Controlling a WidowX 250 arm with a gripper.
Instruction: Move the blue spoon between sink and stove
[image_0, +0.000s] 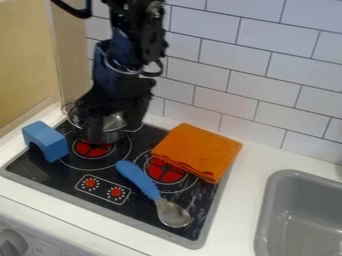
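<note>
1. spoon (139, 179): on the stove (140, 220), near its front right part as i face it, apart from the sink (300, 205).
2. bearing: from the gripper (112, 131), the spoon lies toward me and to the right. the one arm (127, 55) comes from above, at the rear left.
3. long axis: slanted; handle end nearest the gripper, bowl (174, 213) pointing to the front right corner of the stove.
4. gripper state: over the pot (112, 121); open, not clenched.
5. obstructions: the cloth (197, 150) sits behind and right of the handle. the block (47, 141) is at the left, off the likely path.
6. next move, as judged: clear the pot, align across the handle, lift, then shift right to the counter (237, 210) between stove and sink.
</note>
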